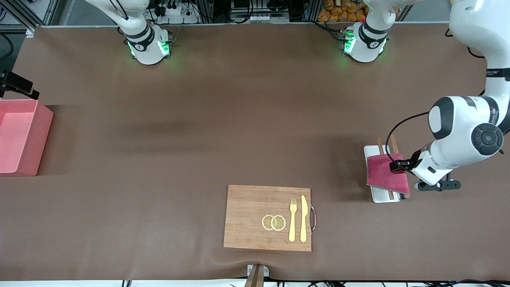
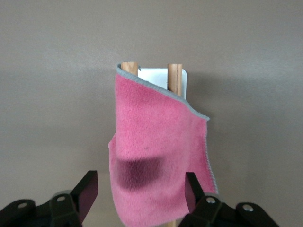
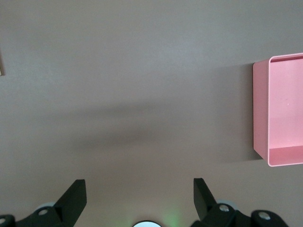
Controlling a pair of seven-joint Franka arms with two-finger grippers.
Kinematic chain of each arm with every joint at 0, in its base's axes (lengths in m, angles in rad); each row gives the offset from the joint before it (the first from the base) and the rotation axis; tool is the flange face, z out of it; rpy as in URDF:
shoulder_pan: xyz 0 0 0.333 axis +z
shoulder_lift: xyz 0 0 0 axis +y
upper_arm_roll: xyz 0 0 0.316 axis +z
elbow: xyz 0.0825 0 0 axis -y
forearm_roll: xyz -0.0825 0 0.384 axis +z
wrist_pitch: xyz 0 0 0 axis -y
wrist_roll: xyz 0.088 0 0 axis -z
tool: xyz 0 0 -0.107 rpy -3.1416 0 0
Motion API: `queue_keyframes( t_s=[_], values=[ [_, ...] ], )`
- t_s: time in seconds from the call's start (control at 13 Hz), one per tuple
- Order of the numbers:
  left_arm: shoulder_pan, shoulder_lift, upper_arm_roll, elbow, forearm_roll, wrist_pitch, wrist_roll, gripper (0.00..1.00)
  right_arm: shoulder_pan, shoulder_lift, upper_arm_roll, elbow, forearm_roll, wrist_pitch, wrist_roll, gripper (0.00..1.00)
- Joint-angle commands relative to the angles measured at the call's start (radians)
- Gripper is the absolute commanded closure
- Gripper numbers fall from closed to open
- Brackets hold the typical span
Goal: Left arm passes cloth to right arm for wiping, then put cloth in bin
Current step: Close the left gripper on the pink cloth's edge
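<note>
Reaching low with fingers spread wide and gripping nothing, the left gripper [image 2: 137, 194] straddles the near edge of the cloth [image 1: 387, 174], which drapes over two wooden sticks [image 1: 391, 144] on a white tray [image 1: 373, 152], probably raised so a finger can slip beneath. The right gripper [image 3: 139, 198], open and empty, waits above bare table near the bin [image 1: 18, 135], well apart from the cloth. A wooden board [image 1: 255, 217] with a fork [image 1: 293, 219], a knife [image 1: 303, 217] and lemon slices [image 1: 273, 222] lies nearer the front camera than the cloth, out of the way.

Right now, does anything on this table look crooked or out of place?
Only the cloth: it drapes askew over two wooden sticks on a white tray. The open left gripper is at its edge. The right gripper, open, waits above bare table.
</note>
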Motion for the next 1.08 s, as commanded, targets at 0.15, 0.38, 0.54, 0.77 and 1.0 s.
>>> queue_keyframes(
  t_s=[0.15,0.38,0.54,0.77,1.0],
  values=[
    [0.016,-0.008,-0.002,-0.044,0.000,0.054,-0.019,0.47,-0.015,0.008,0.012,0.005,0.008,-0.019,-0.004,0.00],
    [0.016,-0.008,-0.002,-0.044,0.000,0.053,-0.019,0.56,-0.015,0.023,0.012,0.003,0.008,-0.018,-0.012,0.00],
    [0.016,-0.008,-0.002,-0.042,0.000,0.053,-0.019,0.66,-0.016,0.052,0.012,0.005,0.008,-0.002,-0.012,0.00],
    [0.014,-0.008,-0.002,-0.039,0.000,0.053,-0.013,0.78,-0.012,0.052,0.012,0.007,0.009,0.011,-0.012,0.00],
    [0.013,-0.008,-0.002,-0.038,0.000,0.053,-0.007,0.89,-0.018,0.051,0.012,0.005,0.018,0.012,-0.013,0.00]
  ],
)
